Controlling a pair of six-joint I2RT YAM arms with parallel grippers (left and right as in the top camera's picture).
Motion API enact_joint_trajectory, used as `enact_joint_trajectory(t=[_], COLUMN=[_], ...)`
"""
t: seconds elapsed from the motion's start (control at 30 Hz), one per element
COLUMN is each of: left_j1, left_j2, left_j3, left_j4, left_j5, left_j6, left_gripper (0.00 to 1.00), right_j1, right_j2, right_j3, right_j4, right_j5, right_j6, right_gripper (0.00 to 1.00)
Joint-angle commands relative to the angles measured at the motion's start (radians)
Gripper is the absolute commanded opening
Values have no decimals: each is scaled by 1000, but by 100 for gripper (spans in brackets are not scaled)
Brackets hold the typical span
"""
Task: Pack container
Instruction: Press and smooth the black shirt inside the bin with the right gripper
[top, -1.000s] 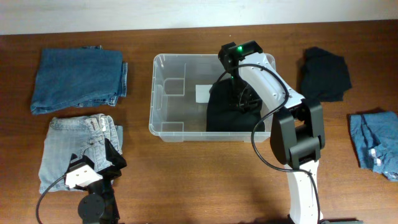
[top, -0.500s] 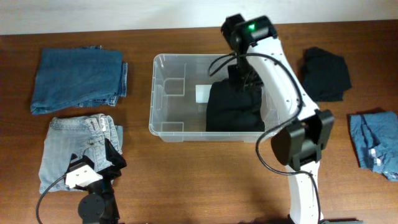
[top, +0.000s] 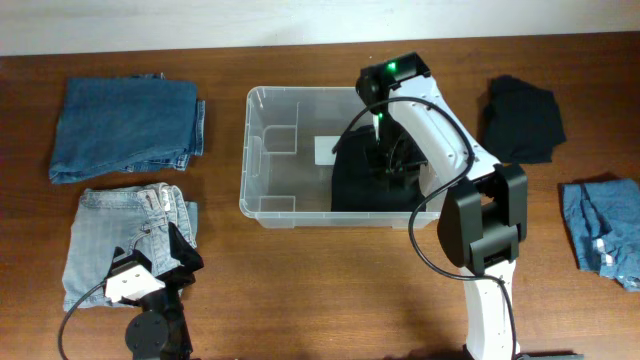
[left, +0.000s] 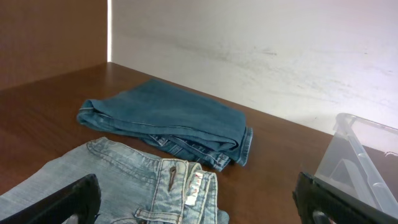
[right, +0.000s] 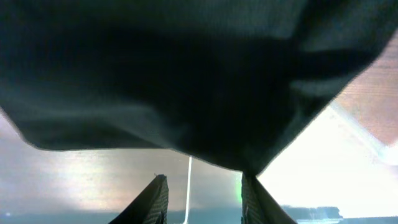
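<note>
The clear plastic container (top: 250, 150) stands mid-table, a white label (top: 327, 150) on its base. A black garment (top: 360, 185) lies bunched in its right half. My right gripper (top: 392, 165) reaches down into the container over that garment. In the right wrist view the black garment (right: 186, 74) fills the top, and my right gripper (right: 202, 186) stands open below it with nothing between the fingers; the cloth's edge meets the right fingertip (right: 249, 186). My left gripper (left: 199, 208) is wide open well above the light blue jeans (left: 143, 186), holding nothing.
Folded dark blue jeans (top: 125, 128) lie at the far left, light blue jeans (top: 120, 240) in front of them. A second black garment (top: 520, 118) and a blue denim piece (top: 605, 235) lie right of the container. The container's corner (left: 360, 155) shows in the left wrist view.
The right arm lifted toward the container's back rim, then came back down over the black garment, its jaws a little wider. The left arm has not moved.
</note>
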Motion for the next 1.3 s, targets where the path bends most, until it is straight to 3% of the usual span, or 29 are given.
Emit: enact_joint_trajectory(t=[0.0, 0.3, 0.57, 0.7, 0.8, 0.93, 1.03, 1.27], left_j1=[5, 5, 5, 5, 5, 5, 5, 5], left_j2=[-6, -6, -6, -6, -6, -6, -6, -6], left_j3=[-1, -1, -1, -1, -1, -1, -1, -1], left_j4=[-5, -5, -5, -5, -5, -5, -5, -5], left_j5=[-11, -11, -11, -11, -11, -11, -11, -11], left_j6=[-2, -2, -2, -2, -2, -2, -2, -2], left_gripper=[99, 99, 99, 99, 99, 99, 99, 99], right_j1=[-13, -19, -26, -26, -26, -26, -26, -51], right_j2=[-18, -17, -17, -17, -18, -18, -18, 0], right_j3=[-58, -184, -315, -304, -251, -132, -68, -71], right_j4=[87, 282, 262, 211, 201, 227, 262, 322], right_j5=[24, 28, 3, -3, -3, 21, 71, 110], right_j6=[0, 0, 0, 0, 0, -1, 0, 0], right_gripper=[32, 33, 33, 33, 22, 24, 33, 33])
